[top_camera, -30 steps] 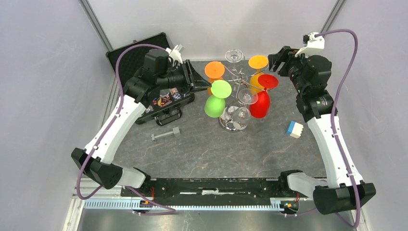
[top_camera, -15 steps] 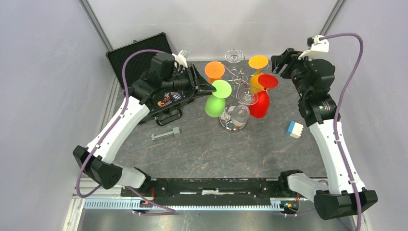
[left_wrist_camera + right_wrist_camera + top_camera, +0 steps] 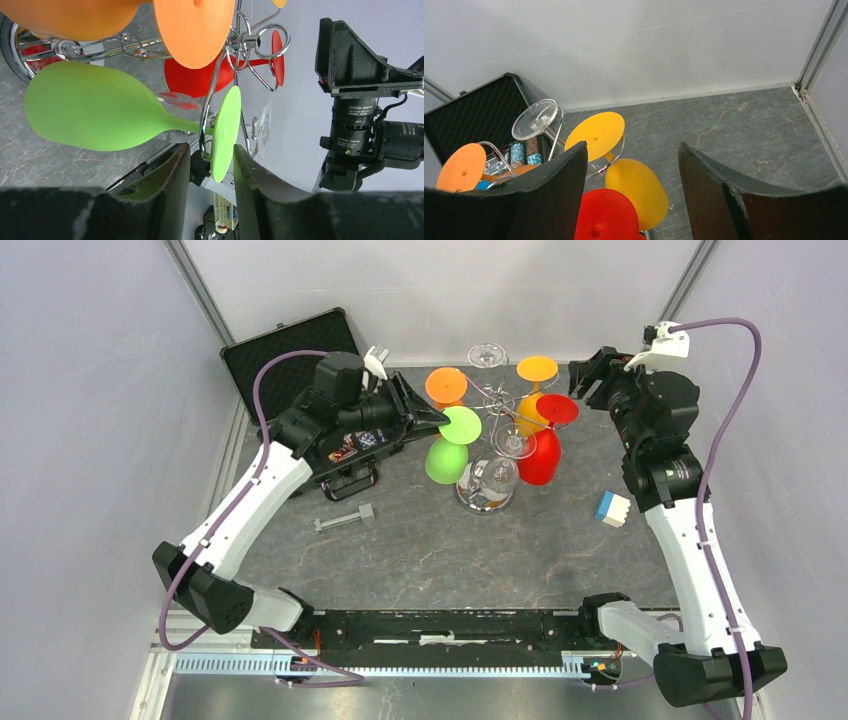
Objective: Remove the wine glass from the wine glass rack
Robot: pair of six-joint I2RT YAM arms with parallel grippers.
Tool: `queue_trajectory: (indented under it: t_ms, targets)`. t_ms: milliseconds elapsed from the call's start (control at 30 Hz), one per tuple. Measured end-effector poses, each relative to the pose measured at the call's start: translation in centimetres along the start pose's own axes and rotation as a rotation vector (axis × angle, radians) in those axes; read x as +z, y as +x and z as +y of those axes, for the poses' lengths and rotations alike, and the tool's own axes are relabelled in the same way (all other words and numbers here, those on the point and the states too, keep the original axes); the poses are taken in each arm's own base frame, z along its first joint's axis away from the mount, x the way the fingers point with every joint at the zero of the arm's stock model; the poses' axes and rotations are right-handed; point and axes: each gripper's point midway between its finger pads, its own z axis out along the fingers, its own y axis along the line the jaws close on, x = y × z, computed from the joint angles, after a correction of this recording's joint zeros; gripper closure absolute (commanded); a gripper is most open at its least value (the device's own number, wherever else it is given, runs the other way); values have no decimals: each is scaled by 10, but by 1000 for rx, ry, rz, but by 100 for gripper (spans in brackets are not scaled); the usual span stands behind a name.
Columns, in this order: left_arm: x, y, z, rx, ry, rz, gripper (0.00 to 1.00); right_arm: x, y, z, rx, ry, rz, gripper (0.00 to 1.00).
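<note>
The matte lime-green wine glass point(image 3: 100, 112), fat bowl down and flat round foot up, hangs on the chrome rack point(image 3: 487, 495) toward the table's point(image 3: 430, 550) back, its foot between the parted, unclenched fingers of the left gripper point(image 3: 210, 170), while the right gripper point(image 3: 631, 150) gapes empty.

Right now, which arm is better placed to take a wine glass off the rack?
Left. The left gripper stands open with a finger on each side of the foot of the green glass. The right gripper hovers open near the yellow glass and red glass, touching nothing.
</note>
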Motion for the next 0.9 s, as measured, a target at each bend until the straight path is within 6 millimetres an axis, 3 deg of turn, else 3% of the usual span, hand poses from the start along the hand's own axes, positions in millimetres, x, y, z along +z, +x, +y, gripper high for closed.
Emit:
queue_trajectory:
  t_ms: [233,433,600,900]
  targets:
    - [0,-2,4,-8,-21,-15,64,-1,2,-4,-1,18,2,28]
    - [-6,0,6,-13,-39,-21,74,-1,8,-7,-2,30,13,28]
    - [-9,-2,5,-10,-43,-35,75,0,9,-8,-2,34,18,28]
    - [-8,-5,-7,14,10,-45,84,1,12,-8,-2,37,26,28]
